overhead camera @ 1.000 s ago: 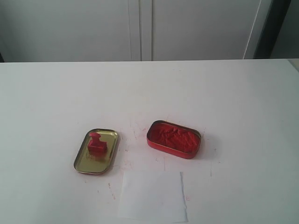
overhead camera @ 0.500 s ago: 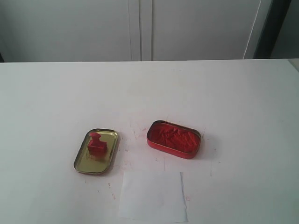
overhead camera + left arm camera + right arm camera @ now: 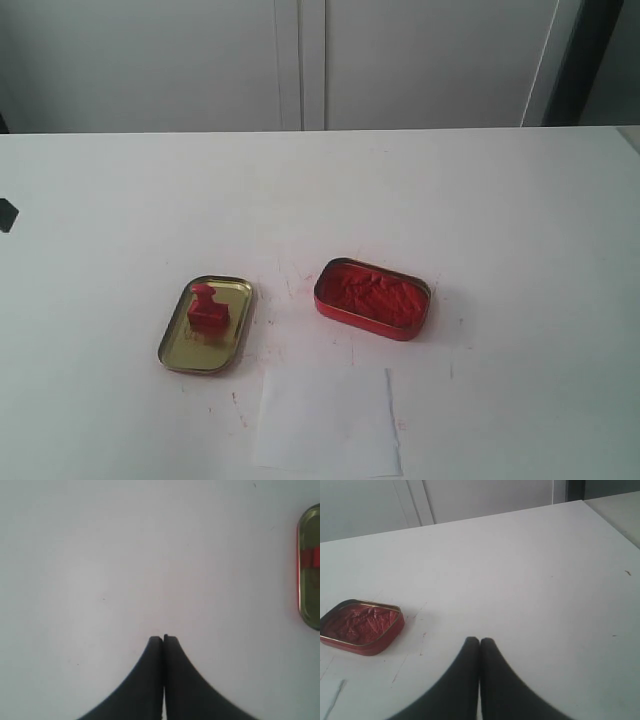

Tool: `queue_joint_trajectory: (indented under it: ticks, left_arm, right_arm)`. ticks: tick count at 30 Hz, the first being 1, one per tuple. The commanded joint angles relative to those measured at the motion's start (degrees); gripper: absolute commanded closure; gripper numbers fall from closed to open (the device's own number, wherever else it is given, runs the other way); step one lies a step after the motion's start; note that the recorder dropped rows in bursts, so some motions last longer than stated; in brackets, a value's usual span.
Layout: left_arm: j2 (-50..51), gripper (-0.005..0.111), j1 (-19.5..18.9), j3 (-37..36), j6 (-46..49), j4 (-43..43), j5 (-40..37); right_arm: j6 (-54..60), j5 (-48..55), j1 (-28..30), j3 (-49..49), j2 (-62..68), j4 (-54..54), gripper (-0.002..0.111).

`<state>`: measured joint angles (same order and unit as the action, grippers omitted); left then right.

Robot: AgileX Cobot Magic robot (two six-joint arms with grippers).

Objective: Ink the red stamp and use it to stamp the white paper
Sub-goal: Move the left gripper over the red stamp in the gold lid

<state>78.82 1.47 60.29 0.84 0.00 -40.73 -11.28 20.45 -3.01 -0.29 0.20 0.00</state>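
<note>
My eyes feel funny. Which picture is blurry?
Left wrist view: the lid at the edge is blurry, the stamp just a red smear. Exterior view: soft, even light, faint shadows. Right wrist view: the tin looks fairly sharp.

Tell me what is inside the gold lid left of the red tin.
Inside the gold lid stands the red stamp, upright, knob up. Its printing face and the patch of lid floor beneath it are covered and cannot be seen.
</note>
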Motion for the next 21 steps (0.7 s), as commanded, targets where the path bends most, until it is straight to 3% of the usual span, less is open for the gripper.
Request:
queue_joint_trajectory:
  ticks: [1,12,17,21]
  left_arm:
    - [5.9,0.107,-0.1,4.7,1.5,0.0,-3.5]
    - [18.7,0.107,0.3,15.7,8.4,-6.5,-9.3]
    - [22.8,0.107,3.9,19.4,10.8,-6.6,-10.4]
    - [25.6,0.107,9.0,22.0,13.6,-6.6,-11.3]
  right_arm:
    - [0.0,-0.4,0.1,0.3,-0.2,0.0,0.108]
    - [0.0,-0.4,0.1,0.3,-0.2,0.0,0.108]
    - [0.0,-0.4,0.1,0.3,-0.2,0.0,0.108]
    - [0.0,-0.4,0.1,0.3,-0.2,0.0,0.108]
